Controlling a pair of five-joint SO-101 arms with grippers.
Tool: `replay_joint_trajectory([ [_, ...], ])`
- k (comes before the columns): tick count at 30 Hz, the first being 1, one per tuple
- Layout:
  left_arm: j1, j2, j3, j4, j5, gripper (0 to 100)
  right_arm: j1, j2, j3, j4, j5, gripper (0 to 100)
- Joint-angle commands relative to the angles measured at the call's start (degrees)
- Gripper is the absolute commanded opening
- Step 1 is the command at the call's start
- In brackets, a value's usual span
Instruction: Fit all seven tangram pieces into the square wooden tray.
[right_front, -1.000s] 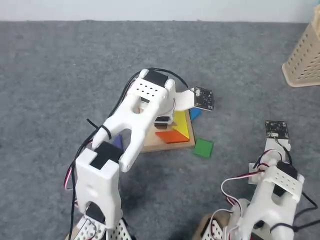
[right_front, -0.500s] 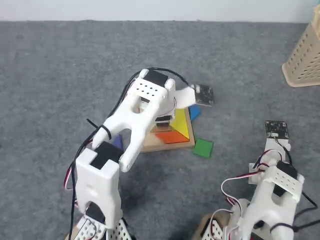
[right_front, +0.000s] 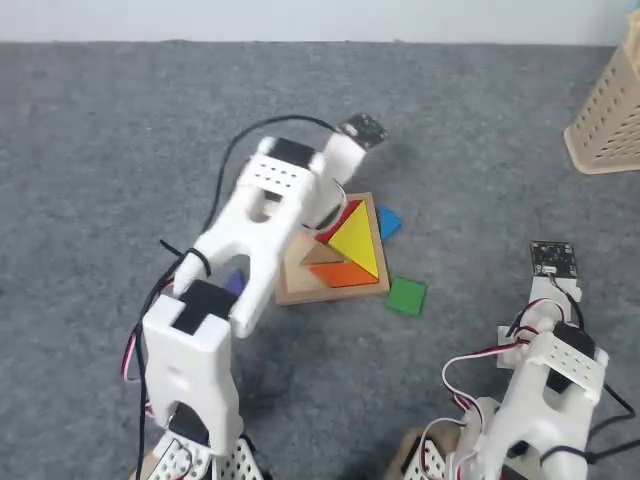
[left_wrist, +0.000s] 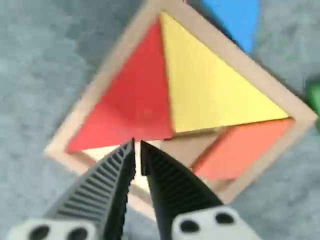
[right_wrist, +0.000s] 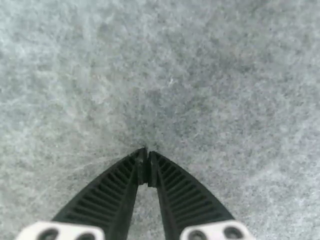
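Well, the square wooden tray (right_front: 333, 293) sits mid-carpet with a red piece (left_wrist: 130, 110), a yellow piece (left_wrist: 205, 95) and an orange piece (left_wrist: 240, 150) inside; from above, a blue piece (right_front: 389, 222) lies beside its rim at two o'clock, a green square (right_front: 406, 296) at four, a purple piece (right_front: 235, 283) at nine, partly under the left arm (right_front: 250, 230); the left gripper (left_wrist: 137, 146) hangs over the tray, jaws nearly together, empty; the right gripper (right_wrist: 147, 154), pinched closed, is over open carpet (right_wrist: 200, 75) at five.

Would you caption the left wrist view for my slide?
Left claw, shut, over square wooden tray with red triangle, yellow triangle, orange piece.
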Motion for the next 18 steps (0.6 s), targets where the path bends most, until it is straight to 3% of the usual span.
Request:
replay_joint_trajectory([
  [1,2.02,-0.35,1.98,-1.76,2.37,1,-0.75,-1.80,-0.09,-1.10,0.79,0.6],
  [13,0.09,6.59,2.59,-3.69,6.15,1,-0.75,-1.80,-0.09,-1.10,0.79,0.6],
  [18,3.16,7.91,-0.04,-0.88,4.75,1,-0.75,-1.80,-0.09,-1.10,1.23,0.6],
])
